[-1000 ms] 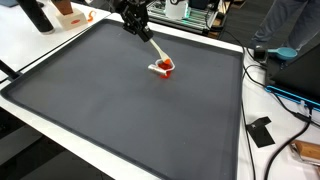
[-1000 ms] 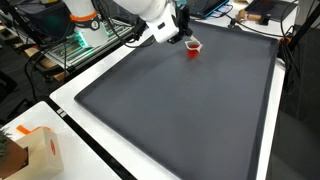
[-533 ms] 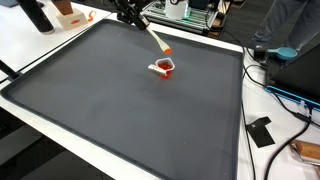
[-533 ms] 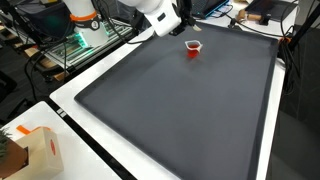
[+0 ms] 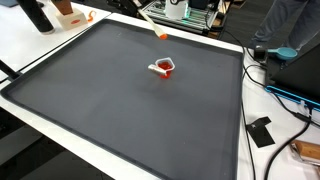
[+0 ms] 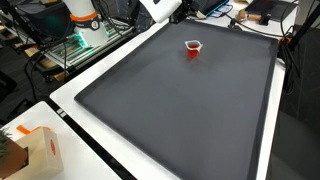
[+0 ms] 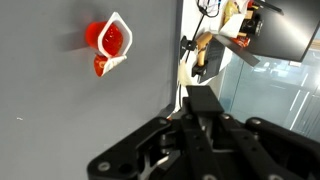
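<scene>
I have one white stick (image 5: 152, 24) with an orange tip clenched in my gripper (image 7: 198, 98), above the far edge of the single dark grey mat (image 5: 120, 110). One small cup (image 5: 165, 67) of red stuff sits nearer and slightly right, well apart. Cables (image 5: 285, 95) cross the white table (image 5: 270, 165) at right.

This looks like a robotics lab or research workshop. A white bench (image 5: 25, 45) carries a large dark work mat (image 5: 130, 110), spread out below the jaws of the gripper (image 7: 200, 108). Past the mat's edge, well off to one side of the jaws, loose cables (image 5: 285, 95) trail across the bench top. In an exterior view a rack (image 6: 70, 45) of lit electronics stands behind the jaws, and a cardboard box (image 6: 35, 150) sits at the bench corner farthest from them. The dark panel (image 7: 290, 30) beyond the jaws in the wrist view may be a monitor, though it is cut off.
</scene>
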Controlling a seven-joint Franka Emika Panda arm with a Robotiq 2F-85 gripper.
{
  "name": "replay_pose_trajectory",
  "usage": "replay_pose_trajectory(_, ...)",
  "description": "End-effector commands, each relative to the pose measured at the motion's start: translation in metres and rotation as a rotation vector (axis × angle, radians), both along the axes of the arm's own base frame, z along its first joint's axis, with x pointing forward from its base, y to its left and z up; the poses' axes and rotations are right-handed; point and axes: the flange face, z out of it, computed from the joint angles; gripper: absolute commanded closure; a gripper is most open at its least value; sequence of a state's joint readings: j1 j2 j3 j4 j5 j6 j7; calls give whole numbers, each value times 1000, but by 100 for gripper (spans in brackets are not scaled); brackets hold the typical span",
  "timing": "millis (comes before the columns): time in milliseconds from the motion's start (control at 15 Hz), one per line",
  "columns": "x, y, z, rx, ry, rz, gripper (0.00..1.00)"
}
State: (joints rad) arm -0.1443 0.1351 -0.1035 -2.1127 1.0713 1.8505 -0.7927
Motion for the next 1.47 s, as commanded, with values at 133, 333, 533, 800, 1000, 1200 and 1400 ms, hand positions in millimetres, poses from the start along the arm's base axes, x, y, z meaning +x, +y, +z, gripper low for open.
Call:
replay_pose_trajectory(133, 1, -16, 27, 11, 10, -24, 97)
replay_pose_trajectory(333, 4, -24, 37, -14, 11, -48, 97)
replay_pose_trajectory(533, 7, -31, 44, -60, 18, -68, 97)
replay_pose_trajectory(800, 9, -42, 51, -152, 52, -86, 97)
replay_pose_trajectory(1000, 9, -49, 51, -246, 79, -104, 97)
replay_pose_trajectory(1200, 12, -50, 48, -365, 95, -112, 97)
replay_pose_trajectory(1400, 15, -43, 47, -476, 106, -102, 97)
